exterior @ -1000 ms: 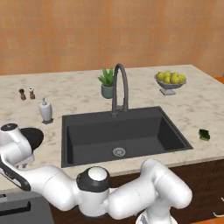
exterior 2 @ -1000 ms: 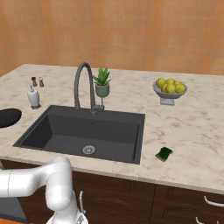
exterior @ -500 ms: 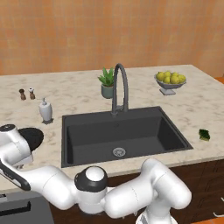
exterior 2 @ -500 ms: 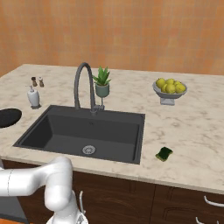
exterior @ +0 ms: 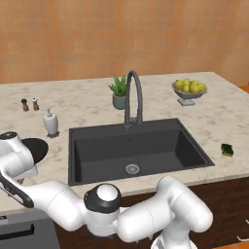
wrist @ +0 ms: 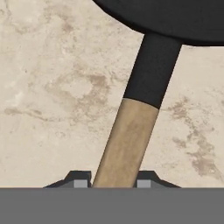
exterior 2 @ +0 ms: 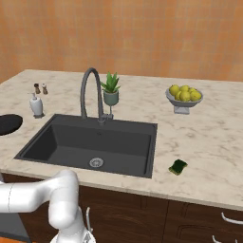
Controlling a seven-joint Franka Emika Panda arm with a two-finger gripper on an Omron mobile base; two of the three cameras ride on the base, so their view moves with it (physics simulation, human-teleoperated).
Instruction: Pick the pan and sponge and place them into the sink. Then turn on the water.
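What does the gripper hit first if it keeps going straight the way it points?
Judging by the hand view, the pan: its wooden handle already sits between the gripper fingertips, which appear to press against it. Straight on, it would run along the handle toward the black pan body. Depth down to the counter is unclear.

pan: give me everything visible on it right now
The pan is round, shallow and black, with a dark neck that turns into a straight light-wood handle. It lies flat on the beige marble counter, left of the sink. The gripper has its fingertips against both sides of the handle.
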